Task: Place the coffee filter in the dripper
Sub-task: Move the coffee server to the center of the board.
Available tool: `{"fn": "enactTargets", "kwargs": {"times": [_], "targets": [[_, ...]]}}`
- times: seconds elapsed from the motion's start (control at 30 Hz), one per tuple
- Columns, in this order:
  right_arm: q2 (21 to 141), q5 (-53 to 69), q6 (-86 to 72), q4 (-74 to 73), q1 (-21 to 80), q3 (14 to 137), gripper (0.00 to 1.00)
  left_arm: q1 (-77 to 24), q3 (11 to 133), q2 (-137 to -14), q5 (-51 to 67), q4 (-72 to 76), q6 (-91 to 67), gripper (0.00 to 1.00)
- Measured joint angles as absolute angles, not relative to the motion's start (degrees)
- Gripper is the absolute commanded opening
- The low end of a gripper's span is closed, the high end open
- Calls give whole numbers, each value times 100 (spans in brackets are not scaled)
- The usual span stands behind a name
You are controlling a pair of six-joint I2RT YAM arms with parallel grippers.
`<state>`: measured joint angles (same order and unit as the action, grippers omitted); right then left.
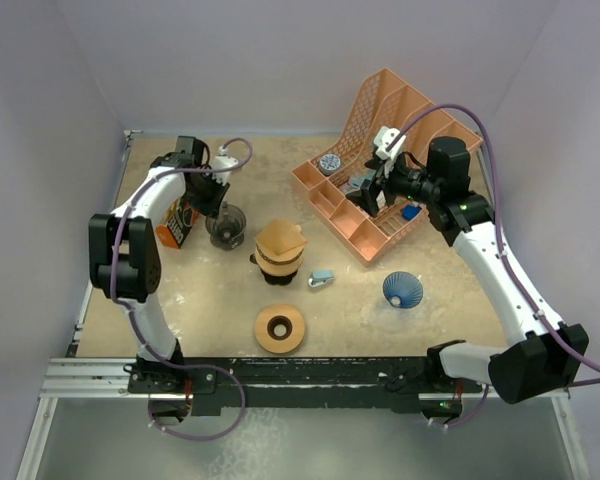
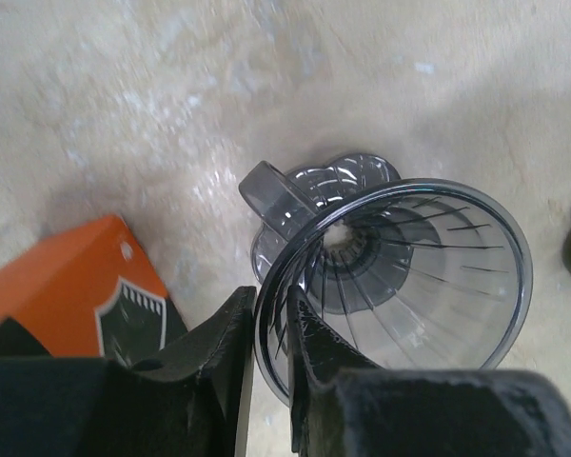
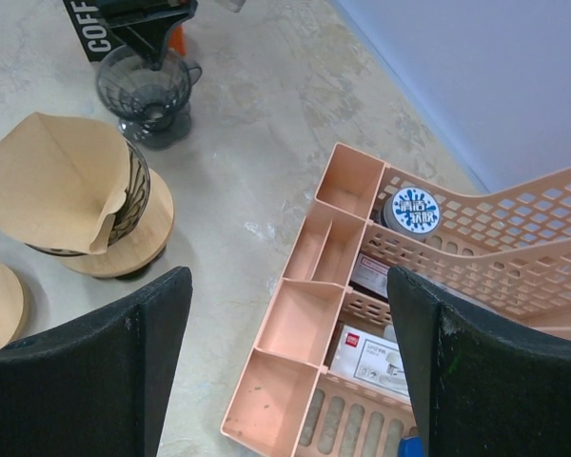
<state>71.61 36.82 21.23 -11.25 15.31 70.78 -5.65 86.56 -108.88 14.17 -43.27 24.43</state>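
Observation:
The brown paper coffee filter (image 1: 280,238) (image 3: 52,181) sits as a cone in a wire holder on a round wooden base at mid table. The smoky clear dripper (image 1: 226,226) (image 2: 409,257) (image 3: 143,90) stands upright to its left, handle facing away from the wrist camera. My left gripper (image 1: 217,205) (image 2: 271,305) is shut on the dripper's rim, one finger outside the wall and one inside the cone. My right gripper (image 1: 375,195) (image 3: 287,276) hangs open over the pink organizer, holding nothing.
An orange coffee box (image 1: 178,222) (image 2: 67,295) stands just left of the dripper. The pink organizer tray (image 1: 325,190) (image 3: 295,319) holds small items at the back right. A blue cone (image 1: 402,290), a wooden ring (image 1: 279,328) and a small light-blue piece (image 1: 322,279) lie nearer the front.

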Motion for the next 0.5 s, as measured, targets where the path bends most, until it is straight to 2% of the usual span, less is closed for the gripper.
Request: {"fn": "enactTargets", "kwargs": {"times": [0.3, 0.5], "targets": [[7166, 3680, 2134, -1125, 1529, 7078, 86, -572, 7749, -10090, 1243, -4484, 2482, 16], [7168, 3664, 2147, -1125, 1529, 7078, 86, -572, 7428, -9966, 1232, -4517, 2460, 24]]}}
